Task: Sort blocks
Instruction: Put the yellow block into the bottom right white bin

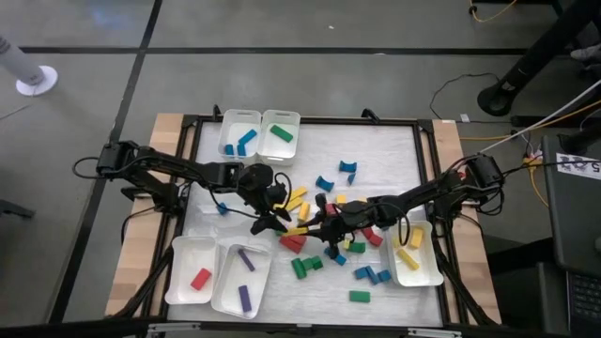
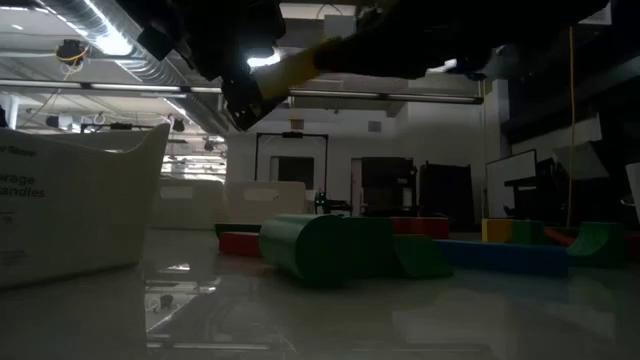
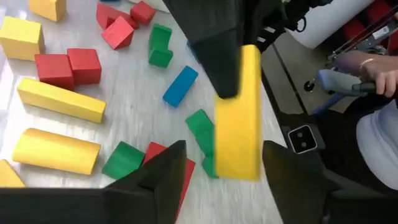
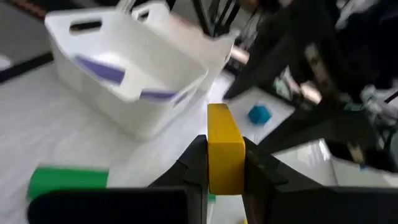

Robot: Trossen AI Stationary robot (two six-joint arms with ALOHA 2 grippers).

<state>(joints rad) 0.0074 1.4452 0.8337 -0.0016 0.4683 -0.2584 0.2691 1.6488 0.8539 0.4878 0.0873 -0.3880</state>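
A yellow bar block (image 1: 299,230) hangs above the middle of the table between my two grippers. My right gripper (image 4: 225,171) is shut on it and reaches in from the table's right (image 1: 313,227). My left gripper (image 3: 224,165) is open. Its two fingers stand on either side of the bar's other end with a gap to each side (image 1: 270,223). In the low view the bar (image 2: 295,65) shows high above the table top. Loose red, yellow, green and blue blocks (image 3: 68,65) lie on the table below. My right gripper pinches the yellow bar near one end (image 4: 225,152) between its two fingers, one finger on each of two opposite sides. It comes roughly level from the table's right, and the bar sticks out past the fingertips toward the left gripper. The bar is lifted clear of the table.
Two white trays stand at the far edge, one with blue blocks (image 1: 239,133), one with a green block (image 1: 280,134). At the near left are trays with a red block (image 1: 192,272) and purple blocks (image 1: 242,279). A tray with yellow blocks (image 1: 414,253) stands at the right.
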